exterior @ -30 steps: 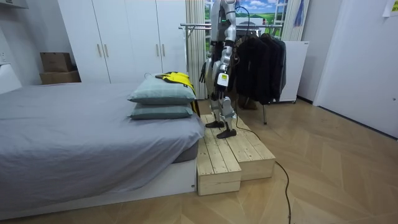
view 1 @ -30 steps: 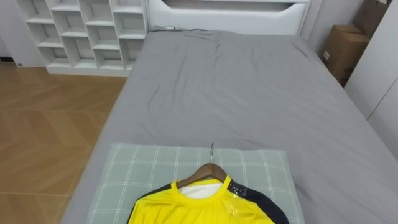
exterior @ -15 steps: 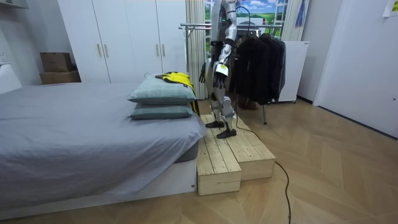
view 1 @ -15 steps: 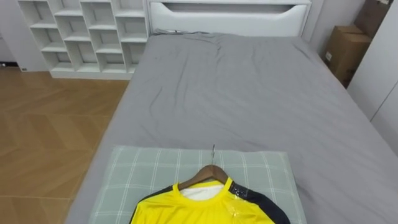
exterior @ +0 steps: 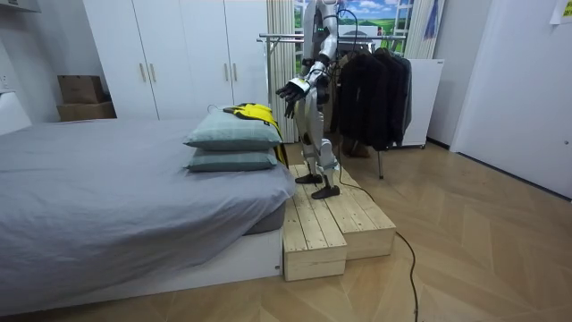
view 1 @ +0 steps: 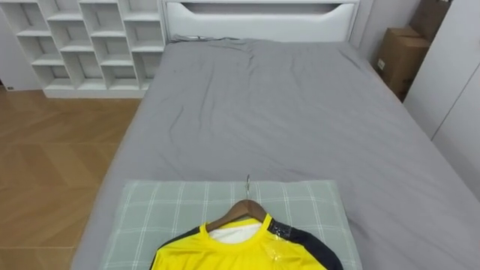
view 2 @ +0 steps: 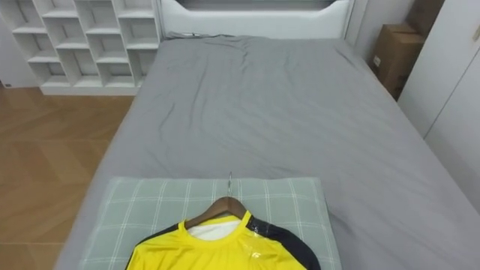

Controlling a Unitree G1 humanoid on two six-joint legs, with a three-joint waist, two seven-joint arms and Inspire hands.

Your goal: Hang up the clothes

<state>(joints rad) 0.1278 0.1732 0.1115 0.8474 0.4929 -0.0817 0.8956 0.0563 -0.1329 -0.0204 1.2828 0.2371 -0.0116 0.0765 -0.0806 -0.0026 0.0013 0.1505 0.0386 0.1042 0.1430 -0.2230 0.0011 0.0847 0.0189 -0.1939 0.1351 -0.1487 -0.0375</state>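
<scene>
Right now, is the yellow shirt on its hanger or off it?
On: the wooden hanger sits inside the yellow shirt at the collar, hook poking out.

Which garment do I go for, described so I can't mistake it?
At the near end of the grey bed lies a green checked pillow. On it rests the yellow shirt, on a wooden hanger. Its bright yellow body sets it apart from the dark clothes on the rack.
</scene>
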